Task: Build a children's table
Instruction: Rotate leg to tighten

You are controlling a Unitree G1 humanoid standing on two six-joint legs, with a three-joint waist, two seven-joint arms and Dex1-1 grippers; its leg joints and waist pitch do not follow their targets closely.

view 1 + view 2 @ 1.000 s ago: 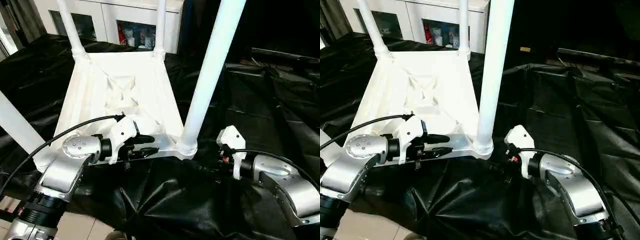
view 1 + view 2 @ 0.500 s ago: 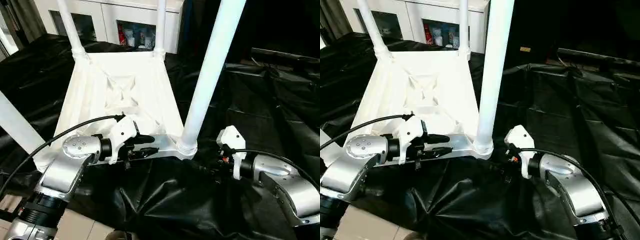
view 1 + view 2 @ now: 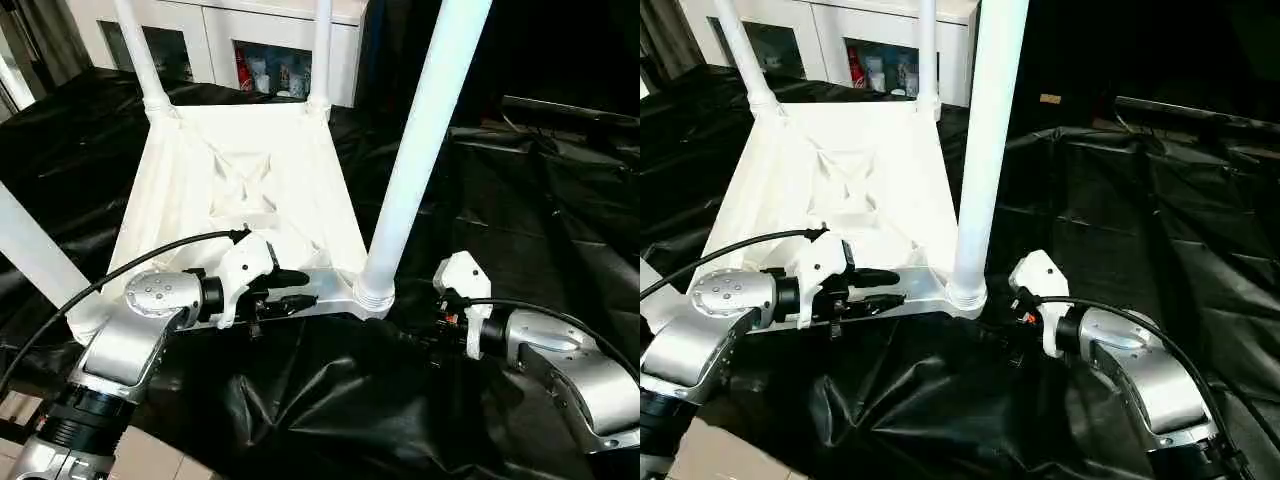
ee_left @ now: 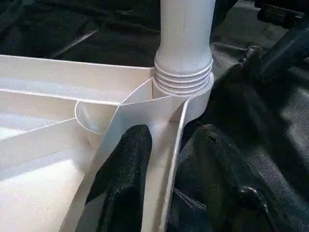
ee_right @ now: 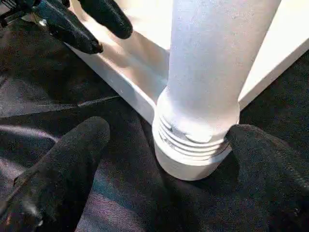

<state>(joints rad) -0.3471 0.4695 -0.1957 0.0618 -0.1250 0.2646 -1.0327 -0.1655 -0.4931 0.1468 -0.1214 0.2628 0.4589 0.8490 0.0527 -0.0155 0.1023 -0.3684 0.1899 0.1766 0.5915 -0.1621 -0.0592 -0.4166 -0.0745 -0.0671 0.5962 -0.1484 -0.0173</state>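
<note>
A crinkled black plastic sheet covers the surface; white glass-doored cabinets stand at twelve o'clock. The upturned white plastic children's table lies centre-left, legs up. The left gripper pinches its near rim; the right gripper straddles the near-right leg's base, spread wide.

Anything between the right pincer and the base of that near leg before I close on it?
Nothing visible. The right pincer stands open with its fingers either side of the near leg, just above its threaded collar at the corner socket. One fingertip looks close to the collar. The left pincer grips the tabletop rim beside it.
</note>
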